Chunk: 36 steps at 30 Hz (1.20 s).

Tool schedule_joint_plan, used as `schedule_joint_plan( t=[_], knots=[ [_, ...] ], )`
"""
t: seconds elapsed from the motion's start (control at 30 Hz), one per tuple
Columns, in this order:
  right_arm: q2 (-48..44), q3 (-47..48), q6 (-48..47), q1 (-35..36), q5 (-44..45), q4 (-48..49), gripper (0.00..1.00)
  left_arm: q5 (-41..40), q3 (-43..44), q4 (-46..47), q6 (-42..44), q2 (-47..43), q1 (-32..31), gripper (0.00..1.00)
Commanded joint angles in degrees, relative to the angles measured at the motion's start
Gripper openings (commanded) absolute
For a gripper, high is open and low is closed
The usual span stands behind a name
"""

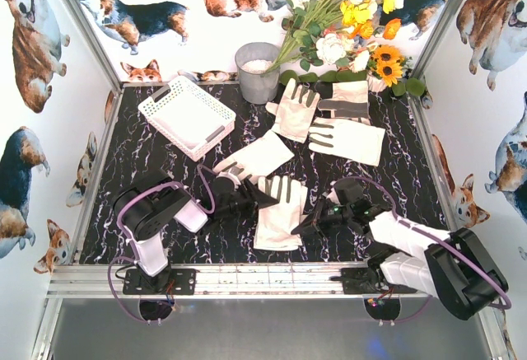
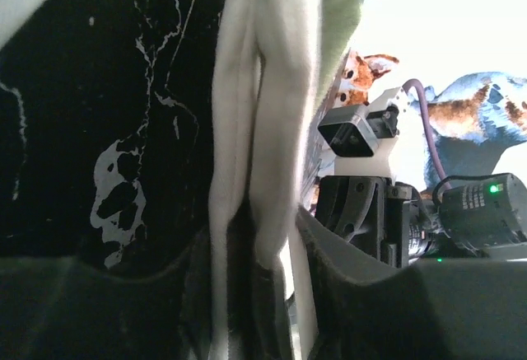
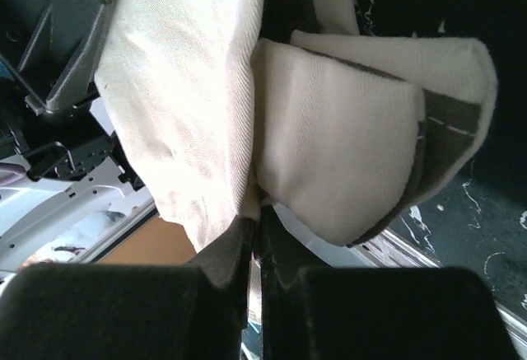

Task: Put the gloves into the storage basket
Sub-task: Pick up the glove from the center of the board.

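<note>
Several cream gloves lie on the black marble table. The nearest glove (image 1: 278, 216) is in the middle, between both grippers. My left gripper (image 1: 260, 195) stands at its finger end. In the left wrist view, the glove's fingers (image 2: 280, 88) hang between jaws set narrowly apart (image 2: 263, 249), with a sliver of light beside the right finger. My right gripper (image 1: 306, 226) is shut on the glove's edge (image 3: 329, 154), with fabric pinched at the fingertips (image 3: 262, 224). Other gloves lie at centre (image 1: 257, 156), back centre (image 1: 295, 106) and back right (image 1: 350, 139). The white storage basket (image 1: 189, 117) sits at the back left, tilted.
A grey metal bucket (image 1: 258, 70) stands at the back centre. A bunch of artificial flowers (image 1: 346, 6) lies beside it to the right. An aluminium rail (image 1: 263, 278) runs along the near edge, and corgi-print walls close in the table.
</note>
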Motion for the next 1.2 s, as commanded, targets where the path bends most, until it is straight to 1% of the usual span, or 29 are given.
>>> schedule_joint_plan(
  t=[0.0,0.17,0.3,0.37,0.47,0.57,0.67,0.87,1.0,1.17],
  knots=[
    [1.91,3.94,-3.95,-0.33,-2.82,-1.45,0.0,3.55,2.04,0.87,1.91,0.19,0.86,0.23],
    [1.49,6.34,-8.08,-0.5,0.49,-7.66,0.0,3.52,2.04,1.14,3.0,-1.16,0.97,0.0],
    [-3.83,8.75,-10.84,-0.5,5.41,-14.79,0.0,2.49,1.65,-0.25,4.92,-4.37,1.0,0.0],
    [-7.24,11.03,-13.12,-0.5,8.18,-20.21,0.0,1.68,1.81,-2.62,6.58,-6.86,0.86,0.0],
    [-10.37,14.67,-16.47,-0.5,11.66,-25.36,0.0,0.28,3.46,-10.53,10.98,-11.99,0.67,0.0],
    [-10.38,19.49,-20.98,-0.42,13.82,-27.23,0.0,-1.75,6.0,-18.86,16.46,-17.3,0.49,0.0],
    [-6.99,25.39,-25.09,-0.41,15.86,-27.69,0.0,-6.47,7.72,-24.27,19.95,-23.06,0.69,0.0],
    [4.28,40.55,-33.51,0.58,20.42,-29.57,0.0,-14.37,12.56,-34.41,27.31,-30.74,1.86,0.0],
    [10.13,47.44,-36.15,1.6,22.61,-28.68,0.0,-18.63,13.35,-36.54,29.84,-34.86,4.55,0.0],
    [17.18,53.04,-37.05,3.93,25.08,-23.85,0.0,-19.56,13.52,-37.0,32.04,-38.16,8.94,0.0]
  ],
)
